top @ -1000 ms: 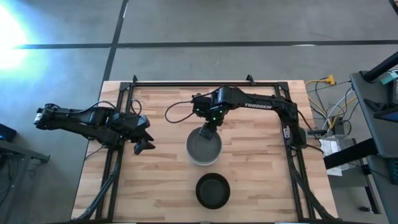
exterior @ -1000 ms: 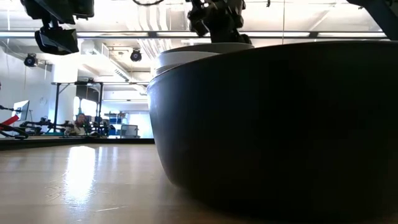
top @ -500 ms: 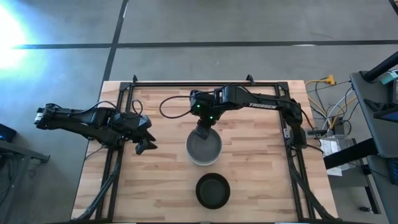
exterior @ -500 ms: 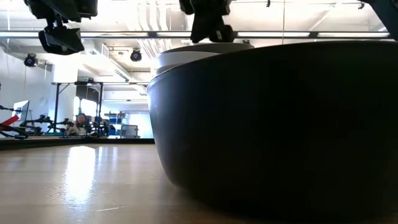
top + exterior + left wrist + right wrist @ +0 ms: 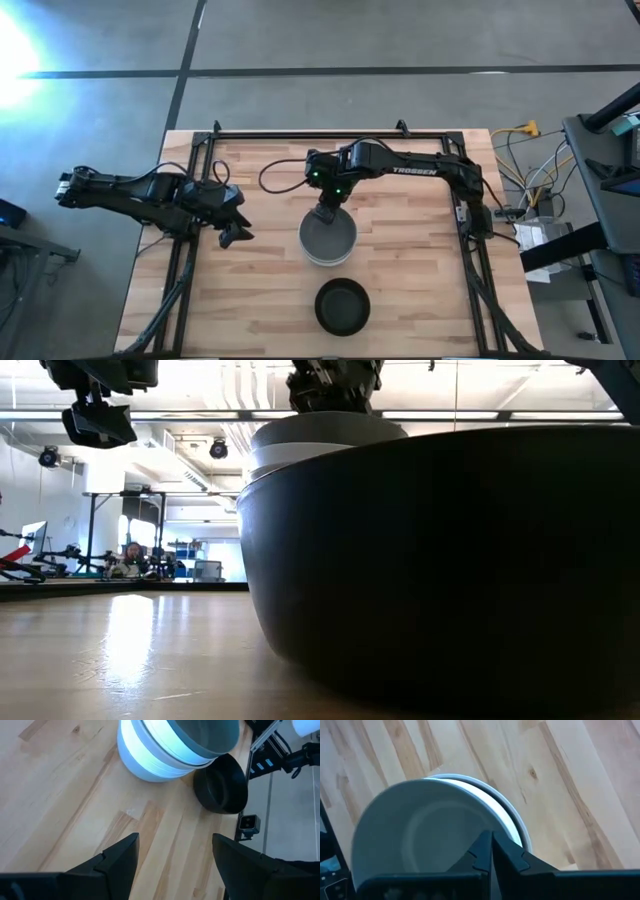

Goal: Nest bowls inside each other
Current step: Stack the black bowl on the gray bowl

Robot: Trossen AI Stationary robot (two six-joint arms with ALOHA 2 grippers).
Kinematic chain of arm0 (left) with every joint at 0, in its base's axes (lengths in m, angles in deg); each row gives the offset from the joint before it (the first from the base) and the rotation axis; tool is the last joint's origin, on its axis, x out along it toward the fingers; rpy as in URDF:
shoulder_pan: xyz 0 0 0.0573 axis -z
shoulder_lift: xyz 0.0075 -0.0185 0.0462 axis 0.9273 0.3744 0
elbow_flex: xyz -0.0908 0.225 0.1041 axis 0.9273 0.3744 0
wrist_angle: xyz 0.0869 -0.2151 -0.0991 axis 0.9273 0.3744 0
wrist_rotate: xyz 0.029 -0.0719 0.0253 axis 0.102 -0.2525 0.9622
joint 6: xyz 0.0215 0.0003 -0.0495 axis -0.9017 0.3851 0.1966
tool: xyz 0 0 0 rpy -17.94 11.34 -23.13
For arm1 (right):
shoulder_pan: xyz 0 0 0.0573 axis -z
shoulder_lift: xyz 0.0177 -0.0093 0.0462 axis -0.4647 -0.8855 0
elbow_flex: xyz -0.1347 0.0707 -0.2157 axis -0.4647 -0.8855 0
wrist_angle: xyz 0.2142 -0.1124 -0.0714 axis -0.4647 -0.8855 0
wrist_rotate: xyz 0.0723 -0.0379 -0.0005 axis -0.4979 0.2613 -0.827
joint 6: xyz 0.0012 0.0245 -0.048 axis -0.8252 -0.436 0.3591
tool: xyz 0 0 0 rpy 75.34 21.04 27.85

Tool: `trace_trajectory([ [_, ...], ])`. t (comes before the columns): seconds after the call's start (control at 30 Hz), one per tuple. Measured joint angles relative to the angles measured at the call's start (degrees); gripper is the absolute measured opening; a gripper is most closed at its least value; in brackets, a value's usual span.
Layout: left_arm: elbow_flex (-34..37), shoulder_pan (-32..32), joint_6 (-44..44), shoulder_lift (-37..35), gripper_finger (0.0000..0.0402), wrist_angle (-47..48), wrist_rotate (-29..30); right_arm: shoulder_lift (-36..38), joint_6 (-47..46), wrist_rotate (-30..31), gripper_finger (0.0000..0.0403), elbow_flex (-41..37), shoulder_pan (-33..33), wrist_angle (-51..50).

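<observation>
Right arm reaches from table's (image 5: 260,300) right edge toward centre, wrist bent down. Right gripper (image 5: 323,212) pinched tight on far rim of grey top bowl (image 5: 327,233) of nested stack (image 5: 160,755) at table centre. Black bowl (image 5: 342,306) alone near front edge, just beside stack. Left arm low over left edge; left gripper (image 5: 172,857) spread wide, empty, well apart from the bowls.
</observation>
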Motion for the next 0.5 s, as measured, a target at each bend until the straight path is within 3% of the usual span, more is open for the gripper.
trace_trajectory([
  [0.33,0.0,1.5,0.4,0.1,0.0235,0.0,0.0,3.8,-3.3,0.2,0.0009,0.2,-4.8,5.5],
  [0.5,0.4,1.7,0.6,0.2,0.0235,-0.1,0.0,4.2,-5.5,4.7,0.0009,-1.4,-10.0,7.1],
])
